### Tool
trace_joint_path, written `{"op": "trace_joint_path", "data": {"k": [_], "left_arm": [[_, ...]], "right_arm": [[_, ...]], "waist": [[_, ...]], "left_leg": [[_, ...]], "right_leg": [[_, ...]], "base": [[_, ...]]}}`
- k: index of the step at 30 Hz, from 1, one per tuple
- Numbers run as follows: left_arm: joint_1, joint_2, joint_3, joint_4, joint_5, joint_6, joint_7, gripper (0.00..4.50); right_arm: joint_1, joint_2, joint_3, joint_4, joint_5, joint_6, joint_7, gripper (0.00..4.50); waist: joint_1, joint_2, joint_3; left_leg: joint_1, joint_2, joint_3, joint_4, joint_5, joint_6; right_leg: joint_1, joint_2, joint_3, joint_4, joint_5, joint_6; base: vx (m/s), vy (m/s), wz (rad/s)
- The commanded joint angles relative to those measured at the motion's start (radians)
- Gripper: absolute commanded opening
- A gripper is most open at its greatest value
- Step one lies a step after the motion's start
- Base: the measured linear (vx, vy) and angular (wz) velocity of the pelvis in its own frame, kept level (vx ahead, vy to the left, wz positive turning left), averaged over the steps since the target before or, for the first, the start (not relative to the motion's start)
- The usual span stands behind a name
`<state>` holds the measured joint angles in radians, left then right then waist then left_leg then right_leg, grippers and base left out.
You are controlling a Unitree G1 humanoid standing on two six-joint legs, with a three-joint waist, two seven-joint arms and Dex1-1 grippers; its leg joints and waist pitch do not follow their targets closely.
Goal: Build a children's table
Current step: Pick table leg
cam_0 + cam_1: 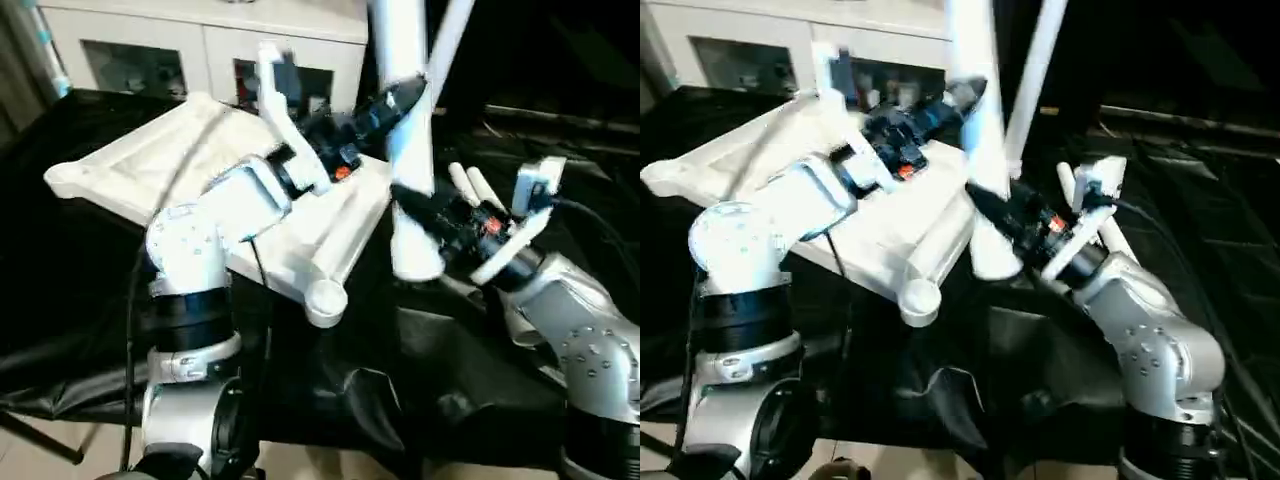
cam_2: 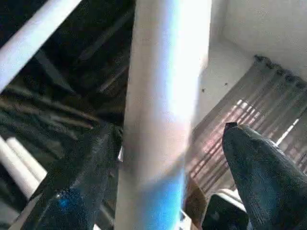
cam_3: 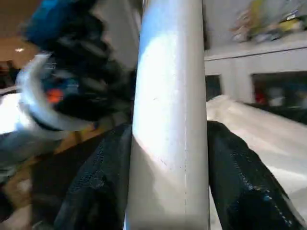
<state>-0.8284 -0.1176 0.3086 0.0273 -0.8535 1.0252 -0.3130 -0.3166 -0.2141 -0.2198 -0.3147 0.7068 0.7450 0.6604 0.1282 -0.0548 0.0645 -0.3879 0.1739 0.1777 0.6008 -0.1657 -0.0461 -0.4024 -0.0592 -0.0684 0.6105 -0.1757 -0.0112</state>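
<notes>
Right pincer grips an upright leg while the left pincer stands spread around it.

The right pincer (image 1: 425, 215) clamps both black fingers on the smooth white tube leg (image 1: 408, 130) low down; the left pincer (image 2: 177, 167) sits higher, one finger (image 2: 81, 177) against it, the other apart. The ribbed white tabletop (image 1: 180, 160), with round corner socket (image 1: 325, 297), lies tilted on the black-draped bench (image 1: 420, 370), just beside the leg.

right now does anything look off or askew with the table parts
Nothing looks broken. The tabletop lies tilted on the black cloth, one corner socket resting inside the edge. The right gripper clamps an upright leg; the left gripper stands open around it, one finger apart.
</notes>
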Motion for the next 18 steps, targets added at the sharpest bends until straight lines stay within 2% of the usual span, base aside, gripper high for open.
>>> {"op": "trace_joint_path", "data": {"k": [1,2,4,6,8,11,13,14,15,16,17,18], "left_arm": [[-0.027,-0.013,-0.011,0.025,0.021,0.014,0.034,3.91],[-0.033,-0.013,-0.002,0.049,0.027,0.01,0.066,3.91],[-0.033,-0.013,-0.002,0.049,0.027,0.01,0.066,3.91],[-0.038,0.005,0.016,0.075,0.023,0.001,0.117,3.91],[-0.04,0.01,0.021,0.075,0.017,-0.001,0.12,3.91],[-0.046,0.012,0.04,0.072,-0.002,0.003,0.124,3.51],[-0.045,0.012,0.045,0.07,0.001,0.008,0.146,3.44],[-0.044,0.013,0.045,0.069,0.004,0.009,0.151,3.21],[-0.039,0.011,0.041,0.065,0.012,0.01,0.177,3.21],[-0.038,0.011,0.041,0.065,0.012,0.01,0.178,3.13],[-0.031,0.007,0.041,0.054,0.014,0.014,0.198,3.0],[-0.031,0.007,0.041,0.054,0.014,0.014,0.198,3.0]], "right_arm": [[-0.005,-0.028,0.004,-0.016,0.032,0.018,0.031,1.88],[-0.009,-0.04,0.015,-0.006,0.037,0.017,0.045,1.88],[-0.009,-0.04,0.015,-0.006,0.037,0.017,0.045,1.88],[-0.022,-0.056,0.033,0.017,0.032,0.013,0.056,1.88],[-0.024,-0.059,0.035,0.02,0.033,0.016,0.058,1.88],[-0.03,-0.068,0.049,0.033,0.022,0.018,0.064,1.88],[-0.037,-0.085,0.1,0.063,-0.05,-0.015,0.051,1.88],[-0.038,-0.088,0.11,0.068,-0.065,-0.023,0.049,1.88],[-0.044,-0.096,0.162,0.086,-0.131,-0.052,0.029,1.88],[-0.045,-0.097,0.164,0.086,-0.133,-0.053,0.028,1.88],[-0.054,-0.1,0.216,0.101,-0.202,-0.078,-0.006,1.88],[-0.054,-0.1,0.216,0.101,-0.202,-0.078,-0.006,1.88]], "waist": [[0.004,-0.01,-0.072],[0.004,-0.019,-0.072],[0.009,-0.014,-0.071],[0.006,-0.026,-0.07],[0.008,-0.024,-0.071],[0.011,-0.026,-0.072],[0.013,-0.015,-0.072],[0.011,-0.021,-0.071],[0.015,-0.005,-0.071],[0.015,-0.005,-0.071],[0.015,-0.002,-0.072],[0.013,-0.005,-0.072]], "left_leg": [[0.017,0.05,-0.021,-0.066,-0.159,0.014],[0.017,0.05,-0.02,-0.064,-0.161,0.013],[0.018,0.05,-0.021,-0.066,-0.164,0.011],[0.019,0.05,-0.02,-0.065,-0.168,0.005],[0.02,0.051,-0.022,-0.065,-0.161,0.001],[0.02,0.052,-0.022,-0.064,-0.155,-0.001],[0.019,0.052,-0.024,-0.066,-0.156,-0.007],[0.018,0.051,-0.023,-0.066,-0.16,-0.01],[0.019,0.051,-0.025,-0.066,-0.167,-0.015],[0.019,0.051,-0.025,-0.066,-0.167,-0.015],[0.022,0.053,-0.027,-0.067,-0.175,-0.025],[0.02,0.054,-0.028,-0.068,-0.177,-0.032]], "right_leg": [[0.048,-0.087,0.046,-0.089,-0.317,-0.069],[0.049,-0.085,0.046,-0.09,-0.32,-0.065],[0.049,-0.088,0.047,-0.091,-0.335,-0.056],[0.047,-0.088,0.045,-0.093,-0.353,-0.056],[0.047,-0.088,0.045,-0.09,-0.346,-0.055],[0.047,-0.089,0.045,-0.088,-0.32,-0.065],[0.048,-0.089,0.046,-0.086,-0.3,-0.072],[0.049,-0.087,0.046,-0.086,-0.297,-0.071],[0.048,-0.092,0.047,-0.085,-0.301,-0.075],[0.048,-0.092,0.047,-0.085,-0.301,-0.075],[0.048,-0.09,0.048,-0.085,-0.287,-0.08],[0.048,-0.088,0.047,-0.084,-0.278,-0.082]], "base": [[0.0,0.0,0.0],[0.0,0.0,0.0],[0.0,0.0,0.0],[0.0,0.0,0.0],[0.0,0.0,0.0],[0.0,0.0,0.0],[0.0,0.0,0.0],[0.0,0.0,0.0],[0.0,0.0,0.0],[0.0,0.0,0.0],[0.0,0.0,0.0],[0.0,0.0,0.0]]}}
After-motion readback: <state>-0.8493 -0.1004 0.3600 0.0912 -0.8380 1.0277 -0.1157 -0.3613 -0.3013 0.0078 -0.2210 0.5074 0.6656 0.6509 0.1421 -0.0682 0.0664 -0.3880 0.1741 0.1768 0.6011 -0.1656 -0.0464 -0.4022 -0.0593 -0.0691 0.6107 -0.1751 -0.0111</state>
